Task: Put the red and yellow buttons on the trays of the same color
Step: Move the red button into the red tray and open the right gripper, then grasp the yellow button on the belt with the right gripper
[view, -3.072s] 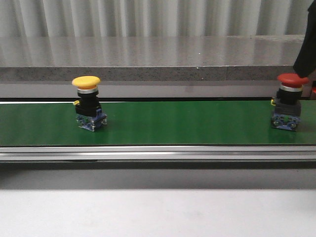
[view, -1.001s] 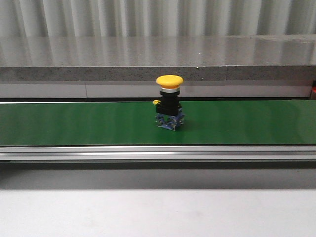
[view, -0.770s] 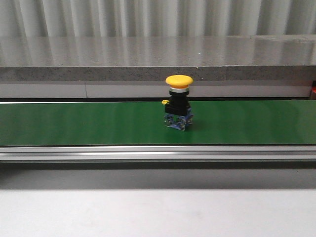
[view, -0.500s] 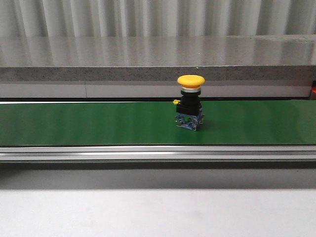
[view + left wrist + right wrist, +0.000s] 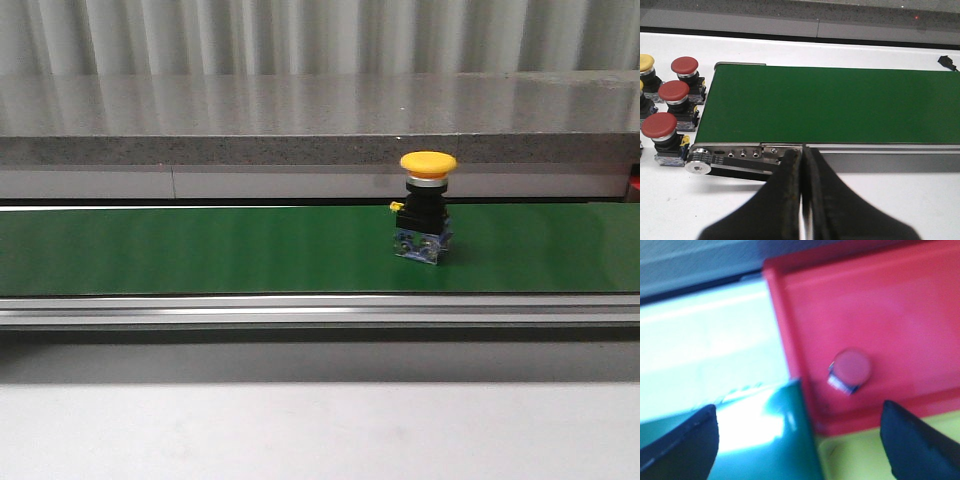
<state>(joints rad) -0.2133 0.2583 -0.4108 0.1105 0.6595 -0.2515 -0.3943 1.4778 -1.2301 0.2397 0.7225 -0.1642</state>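
- Corrugated wall behind; yellow button [image 5: 427,205] stands upright on the green belt [image 5: 200,250], toward its right end.
- Our left fingers [image 5: 801,172] are together, right fingers [image 5: 897,445] apart above the red tray [image 5: 880,315].
- We should close squarely under the cap.

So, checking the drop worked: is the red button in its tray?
In: the red button sits inside the red tray, with the right gripper open.

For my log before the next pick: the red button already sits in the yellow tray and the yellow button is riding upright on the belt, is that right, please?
Not quite. The right wrist view shows the red button in the red tray, not the yellow tray, which shows only as a bare strip beside it. The rest holds: in the front view the yellow button is upright on the belt.
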